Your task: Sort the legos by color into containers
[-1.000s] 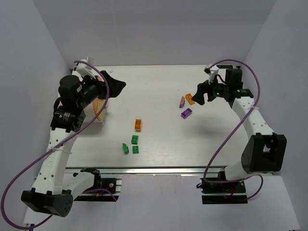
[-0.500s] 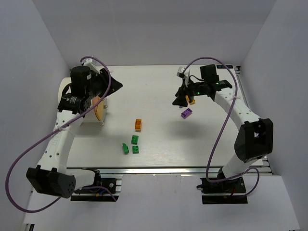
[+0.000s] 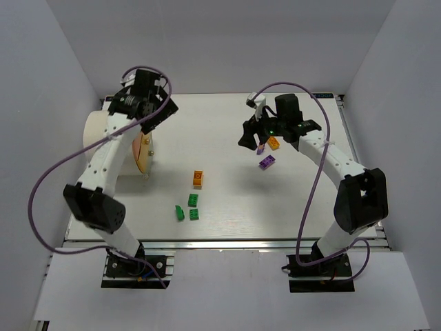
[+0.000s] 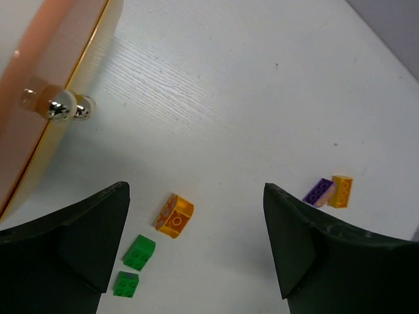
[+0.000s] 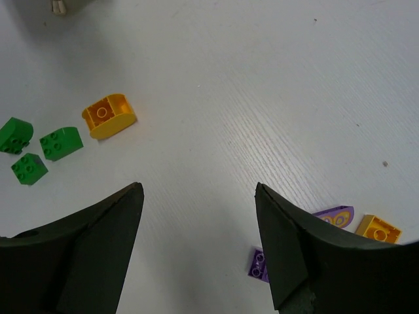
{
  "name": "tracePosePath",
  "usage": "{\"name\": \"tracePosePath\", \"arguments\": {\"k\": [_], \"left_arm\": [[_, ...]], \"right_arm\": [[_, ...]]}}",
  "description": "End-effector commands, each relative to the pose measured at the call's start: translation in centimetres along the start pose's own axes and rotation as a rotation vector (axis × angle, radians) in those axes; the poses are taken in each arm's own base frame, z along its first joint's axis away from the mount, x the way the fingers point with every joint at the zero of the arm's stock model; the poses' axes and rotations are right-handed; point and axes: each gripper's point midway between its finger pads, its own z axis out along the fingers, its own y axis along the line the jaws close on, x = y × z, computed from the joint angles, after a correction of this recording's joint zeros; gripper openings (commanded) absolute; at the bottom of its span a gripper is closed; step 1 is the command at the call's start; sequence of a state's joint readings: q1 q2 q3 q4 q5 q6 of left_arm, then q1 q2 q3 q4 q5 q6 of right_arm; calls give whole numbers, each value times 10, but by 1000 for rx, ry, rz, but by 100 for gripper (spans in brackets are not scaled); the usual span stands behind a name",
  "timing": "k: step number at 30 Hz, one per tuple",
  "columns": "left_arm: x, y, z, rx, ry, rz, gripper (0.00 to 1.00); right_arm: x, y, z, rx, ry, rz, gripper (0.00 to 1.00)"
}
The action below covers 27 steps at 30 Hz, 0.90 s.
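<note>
While both pairs stand spread wide and hold nothing, the left fingers [image 4: 78, 248] hang near the drum [image 3: 103, 131], which lies on its side at the left edge of the tabletop [image 3: 310, 200], its orange face [image 3: 140, 153] turned toward the bricks. The right fingers [image 5: 91, 248] hover just beside two purple bricks [image 3: 267, 162] and the far orange brick [image 3: 273, 143]. The middle orange brick [image 3: 198, 178] lies mid-tabletop, with three green bricks [image 3: 193, 200] clustered nearer the arms' bases.
</note>
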State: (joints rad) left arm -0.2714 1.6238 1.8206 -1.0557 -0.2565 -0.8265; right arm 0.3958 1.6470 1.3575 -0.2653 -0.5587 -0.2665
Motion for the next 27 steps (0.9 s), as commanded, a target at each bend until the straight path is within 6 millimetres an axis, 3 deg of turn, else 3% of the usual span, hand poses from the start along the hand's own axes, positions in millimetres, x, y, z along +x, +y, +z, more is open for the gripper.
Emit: {"name": "tracePosePath", "arguments": {"k": [1,6,15,17,18,22,24,26,27], "left_arm": [[-2,3,1,-138,-31,92,93],[-5,5,5,-313,-90,206,96],[-3,-8,3,-319,-160,196,98],[-3,-12,1,-305,-169,206,98],[-3,-15,-2,-292,-175,211,98],[-19,-14,-26,-271,-251,199,98],[-29,-11,-39,-228,-258,155,98],[-38,-22,-51,-143,-295,119,98],[-42,-20,-68,-95,-317,105,98]], "right_arm": [[-1,-9,7,65,-11,33,74],[8,-18,7,115,6,57,74],[15,-21,9,134,8,51,74],[6,-14,10,90,-23,28,74],[-2,3,11,-13,-60,2,75],[-18,37,19,-238,-145,-80,74],[-28,53,22,-338,-178,-106,72],[-31,63,29,-410,-205,-144,70],[-34,70,30,-455,-243,-198,70]]}}
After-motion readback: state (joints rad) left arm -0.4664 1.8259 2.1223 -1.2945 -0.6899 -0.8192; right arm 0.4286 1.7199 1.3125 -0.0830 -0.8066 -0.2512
